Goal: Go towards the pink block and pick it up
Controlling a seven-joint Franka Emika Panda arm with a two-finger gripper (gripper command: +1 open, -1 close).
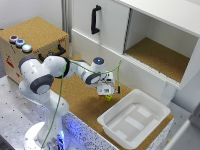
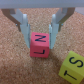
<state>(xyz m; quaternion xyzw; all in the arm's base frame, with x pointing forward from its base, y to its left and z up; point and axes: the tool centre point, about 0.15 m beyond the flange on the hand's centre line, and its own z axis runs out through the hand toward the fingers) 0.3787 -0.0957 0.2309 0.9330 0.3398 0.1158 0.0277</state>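
Observation:
The pink block [image 2: 40, 45] lies on the cork surface in the wrist view, its face marked with dark letters. My gripper [image 2: 40, 33] has closed, one finger [image 2: 23, 24] on each side of the block's far part. In the exterior view the gripper [image 1: 107, 93] hangs low over the cork board beside the white tray, and it hides the pink block there.
A yellow lettered block [image 2: 74, 70] [image 1: 108, 98] lies close to the pink one and shows under the gripper. The white tray's rim [image 1: 106, 120] is at the exterior view's right. Behind stand a white cabinet [image 1: 155, 55] and a wooden box with buttons [image 1: 30, 42].

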